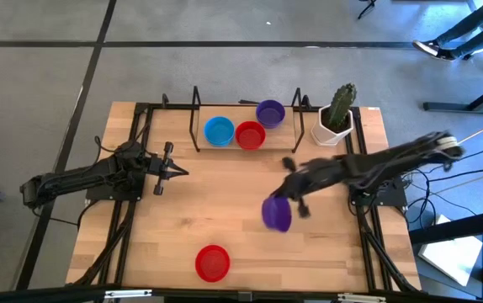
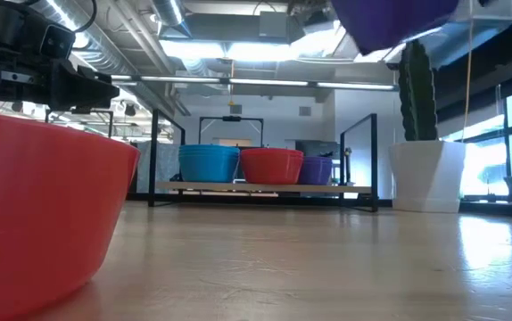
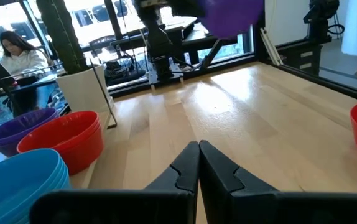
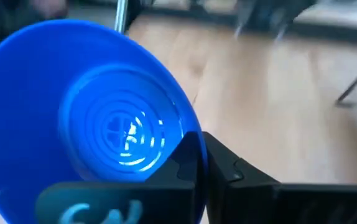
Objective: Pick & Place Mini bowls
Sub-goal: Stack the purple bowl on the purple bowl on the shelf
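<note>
**Purple mini bowl lifted clear of the table**

Held in the right gripper [image 1: 288, 202]: one purple mini bowl [image 1: 277, 213], tilted, rim pinched between the closed fingers, up off the wooden table [image 1: 225, 202], out in front of the rack [image 1: 246, 126] and toward the cactus side. Appears blue in the right wrist view [image 4: 85, 118], though purple from above.

Against the rack: three groups of bowls in a row, blue stack [image 1: 219, 130], then red stack [image 1: 250, 135], then purple stack [image 1: 270, 112], last one nearest the cactus. Number of bowls within each group impossible to count.

Well away from the rack, near the table's front edge: one lone red bowl [image 1: 213, 263].

Beside the rack's purple end: one white pot [image 1: 333, 130] with one green cactus [image 1: 341, 105].

Off to the blue end of the rack: left gripper [image 1: 174, 172], fingers pressed together, holding nothing, hovering over bare wood.

Beyond the table, in the left wrist view: one seated person [image 3: 17, 56].
</note>
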Controlling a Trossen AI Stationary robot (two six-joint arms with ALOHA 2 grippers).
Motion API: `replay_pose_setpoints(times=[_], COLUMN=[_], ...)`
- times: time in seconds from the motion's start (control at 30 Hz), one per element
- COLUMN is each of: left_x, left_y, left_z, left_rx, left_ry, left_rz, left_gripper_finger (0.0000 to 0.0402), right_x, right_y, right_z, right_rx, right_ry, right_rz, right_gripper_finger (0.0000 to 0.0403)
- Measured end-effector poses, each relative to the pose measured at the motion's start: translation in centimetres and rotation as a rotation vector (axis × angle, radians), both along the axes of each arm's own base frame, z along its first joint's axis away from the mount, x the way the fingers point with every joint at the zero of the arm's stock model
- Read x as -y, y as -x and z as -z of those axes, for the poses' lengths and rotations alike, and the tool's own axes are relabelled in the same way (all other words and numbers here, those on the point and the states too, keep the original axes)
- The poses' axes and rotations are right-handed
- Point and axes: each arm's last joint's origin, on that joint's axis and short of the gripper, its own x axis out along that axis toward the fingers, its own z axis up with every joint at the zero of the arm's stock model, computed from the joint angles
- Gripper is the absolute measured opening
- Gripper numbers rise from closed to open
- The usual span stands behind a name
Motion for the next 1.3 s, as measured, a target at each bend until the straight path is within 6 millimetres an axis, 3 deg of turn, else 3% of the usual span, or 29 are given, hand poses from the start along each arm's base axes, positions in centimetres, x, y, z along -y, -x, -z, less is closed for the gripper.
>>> replay_pose_setpoints(times=[0.23,0.57,0.8,1.13,1.3], left_x=[0.0,0.0,0.0,0.0,0.0], left_y=[0.0,0.0,0.0,0.0,0.0], left_z=[-0.1,-0.1,-0.1,-0.1,-0.3], left_rx=[0.011,0.017,0.016,0.016,0.027], left_ry=[-0.006,-0.026,-0.026,-0.025,-0.03], left_rz=[-0.003,-0.006,-0.006,-0.006,-0.006], left_gripper_finger=[0.0006,0.0006,0.0006,0.0006,0.0006], right_x=[3.4,5.0,5.3,5.4,5.3], right_y=[6.5,10.8,12.3,12.4,12.2], right_z=[3.2,7.3,7.6,7.9,5.4], right_rx=[0.241,0.345,0.43,0.426,0.575], right_ry=[-0.059,-0.088,-0.12,-0.122,-0.098], right_rz=[0.153,0.234,0.228,0.229,0.206], right_gripper_finger=[0.0006,0.0005,0.0005,0.0005,0.0005])
